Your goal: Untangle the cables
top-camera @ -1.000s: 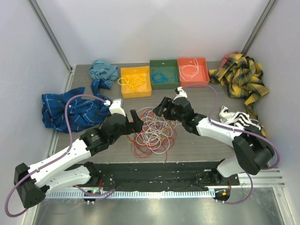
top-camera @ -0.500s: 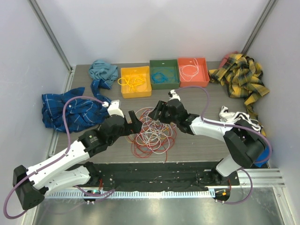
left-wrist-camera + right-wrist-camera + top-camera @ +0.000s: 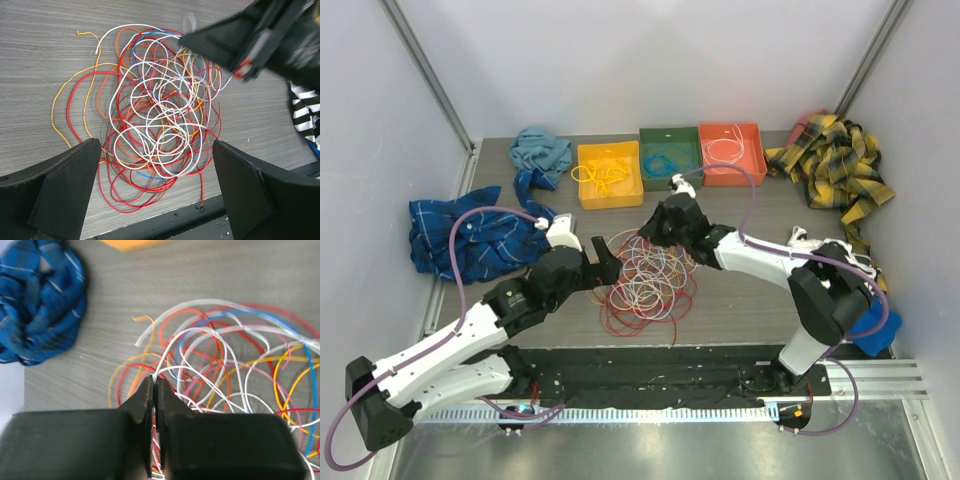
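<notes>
The cables (image 3: 650, 280) lie in one tangled heap of red, orange, yellow, white and blue loops at the table's middle. My right gripper (image 3: 656, 230) is at the heap's far edge. In the right wrist view it (image 3: 154, 383) is shut on a white cable (image 3: 172, 347) that comes out from between its tips. My left gripper (image 3: 606, 260) hangs open at the heap's left side. In the left wrist view its fingers (image 3: 70, 185) stand wide apart above the cables (image 3: 160, 125), with nothing between them.
At the back stand a yellow bin (image 3: 584, 192), a green bin (image 3: 670, 181) and an orange bin (image 3: 756, 150), each holding cables. Blue plaid cloth (image 3: 470, 235) and teal cloth (image 3: 540, 150) lie left. Yellow plaid cloth (image 3: 835, 165) and striped cloth (image 3: 830, 250) lie right. A black rail (image 3: 650, 365) runs along the near edge.
My right gripper moved left and farther back over the heap's far edge, and its jaws went from open to shut on the white cable. The left arm stayed nearly still.
</notes>
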